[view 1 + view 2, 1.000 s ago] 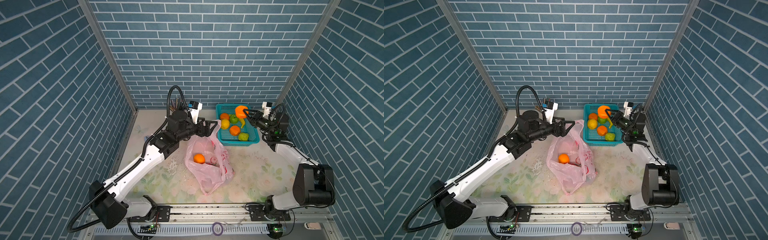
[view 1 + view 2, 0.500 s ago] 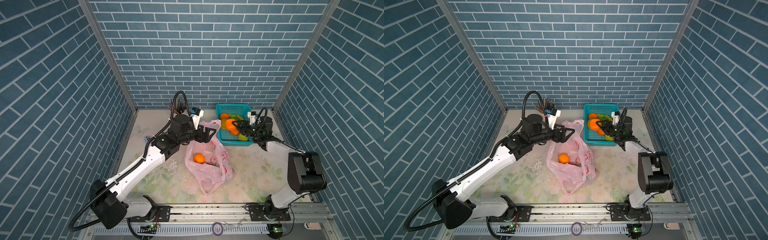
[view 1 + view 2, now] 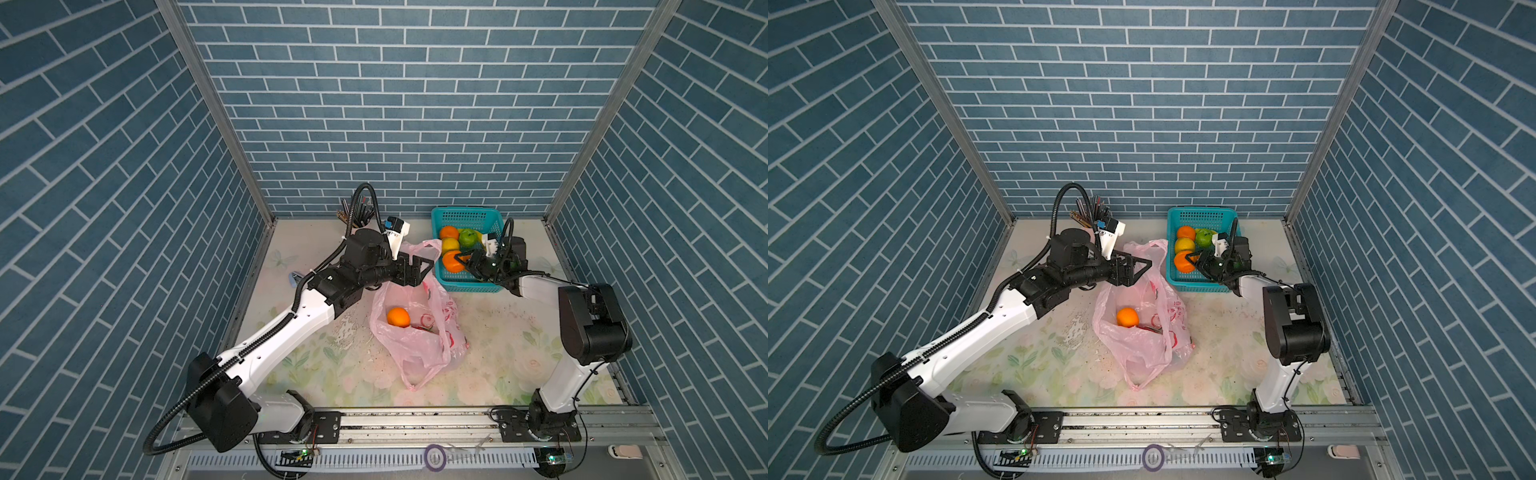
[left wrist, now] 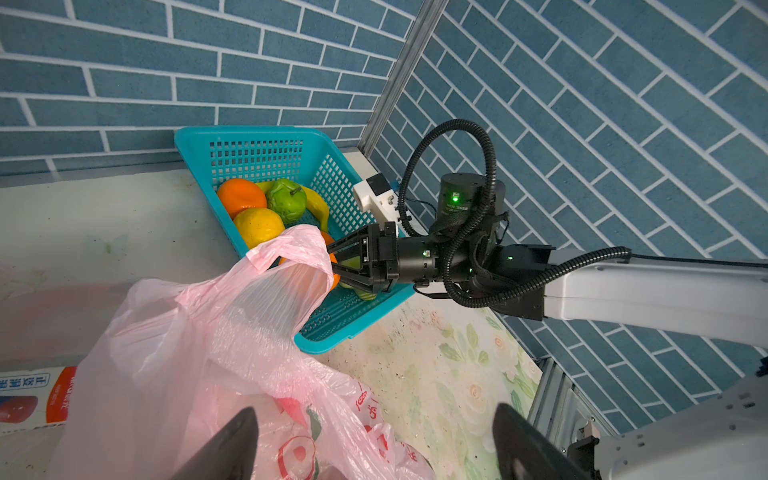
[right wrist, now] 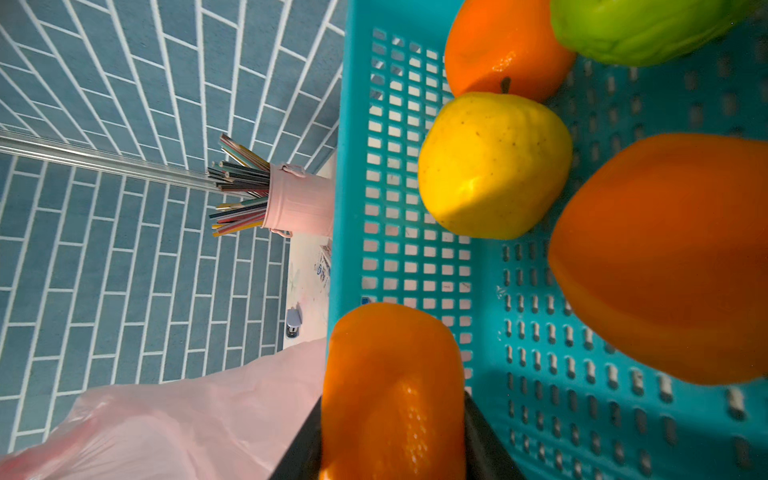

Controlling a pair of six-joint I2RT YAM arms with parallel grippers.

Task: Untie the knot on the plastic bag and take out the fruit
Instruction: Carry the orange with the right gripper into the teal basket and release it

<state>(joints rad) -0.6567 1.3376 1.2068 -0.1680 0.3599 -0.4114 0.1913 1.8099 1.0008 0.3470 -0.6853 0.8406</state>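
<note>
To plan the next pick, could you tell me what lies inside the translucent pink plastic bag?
One round orange shows inside the pink bag; crumpled printed film hides the rest, so other fruit cannot be told.

Lighting: bright, even; soft shadows. Top views sharp, brick walls (image 3: 104, 166) bowed at edges. Right wrist view: nearest orange (image 5: 392, 395) blurred.

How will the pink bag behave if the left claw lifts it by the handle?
Probably floppy: the plastic bag is thin, crumpled film, lying slumped on the table. Likely to sag and swing, since one orange sits loose inside. Light, so a push would probably just crumple it.
</note>
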